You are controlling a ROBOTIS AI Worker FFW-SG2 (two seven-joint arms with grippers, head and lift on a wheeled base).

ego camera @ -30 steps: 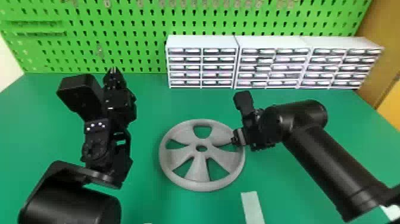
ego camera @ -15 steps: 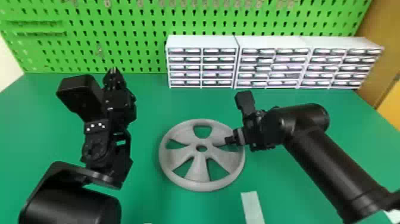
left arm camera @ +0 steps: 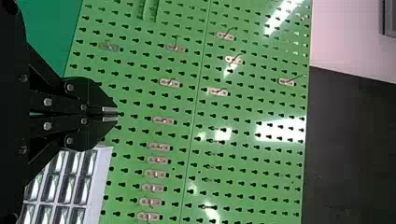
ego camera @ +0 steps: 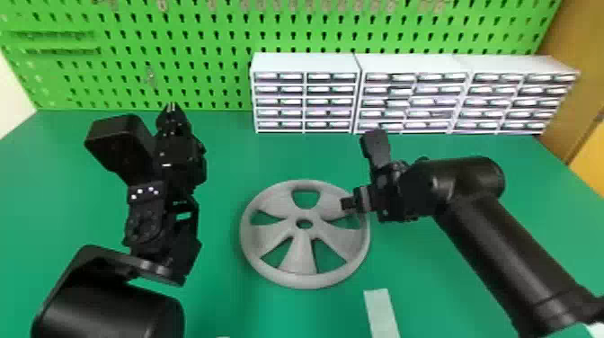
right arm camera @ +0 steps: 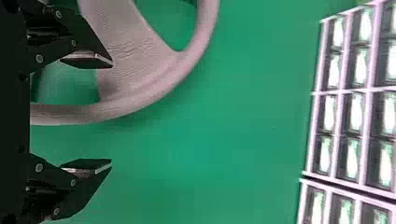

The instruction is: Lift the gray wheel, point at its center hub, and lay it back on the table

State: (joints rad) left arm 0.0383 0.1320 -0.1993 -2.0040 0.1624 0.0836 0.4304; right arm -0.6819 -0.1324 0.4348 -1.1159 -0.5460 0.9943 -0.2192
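The gray wheel (ego camera: 301, 260) lies flat on the green table in the head view, its center hub hole facing up. At its right rim is my right gripper (ego camera: 357, 203), low over the wheel's edge. In the right wrist view, my right gripper (right arm camera: 111, 113) is open, one finger over a spoke of the wheel (right arm camera: 135, 60) and the other outside the rim. My left gripper (ego camera: 171, 108) is held up left of the wheel, pointing toward the pegboard. The left wrist view has my left gripper (left arm camera: 110, 114) shut, nothing between its fingertips.
White drawer units (ego camera: 305, 63) stand at the back right, against a green pegboard (ego camera: 215, 54). A pale strip (ego camera: 381, 312) lies near the front edge of the table (ego camera: 287, 314), right of the wheel.
My right gripper's finger reaches slightly farther left over the wheel's edge than a second ago, and the right arm has shifted a little. The left arm and the wheel stay put.
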